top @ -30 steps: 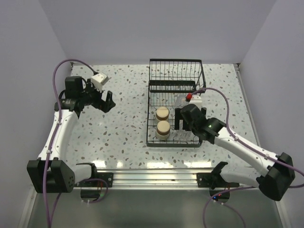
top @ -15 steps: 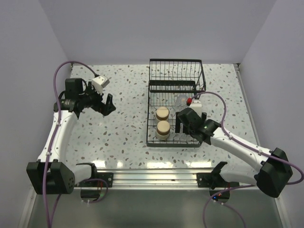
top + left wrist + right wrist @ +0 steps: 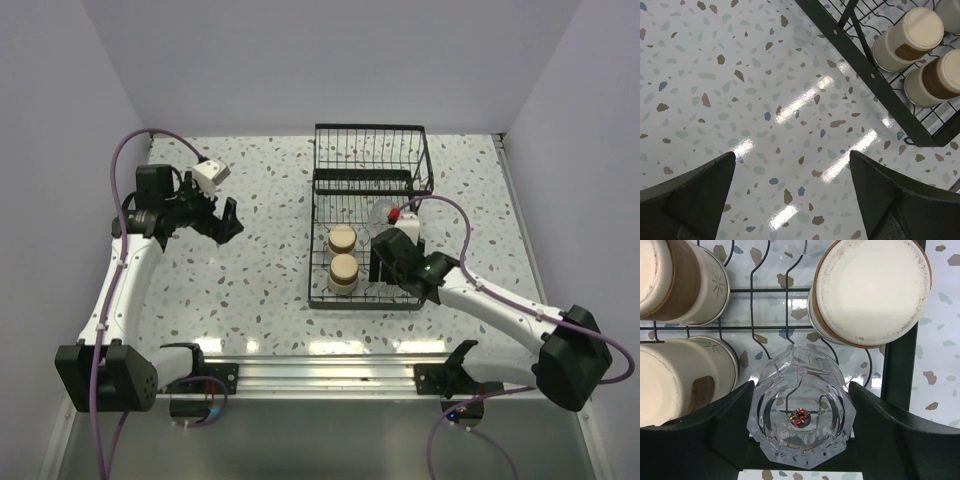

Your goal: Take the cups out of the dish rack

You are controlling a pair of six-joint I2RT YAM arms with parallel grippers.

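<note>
Left gripper (image 3: 791, 155) spread wide over the speckled tabletop (image 3: 260, 285); right gripper (image 3: 801, 390) down in the dish rack (image 3: 365, 303), astride a clear tumbler (image 3: 801, 425).

On the left, the left gripper hangs above bare tabletop, fingers far apart, holding and touching nothing, well apart from the rack to its right. The black wire rack stands at the middle of the table, with three cream cups with brown bands (image 3: 870, 290) upside down on its floor, pale bases up. On the rack's near right side the right gripper's fingers stand wide, one on each side of the upturned clear tumbler, which fills the gap between them. Whether the pads press on the glass cannot be told.
</note>
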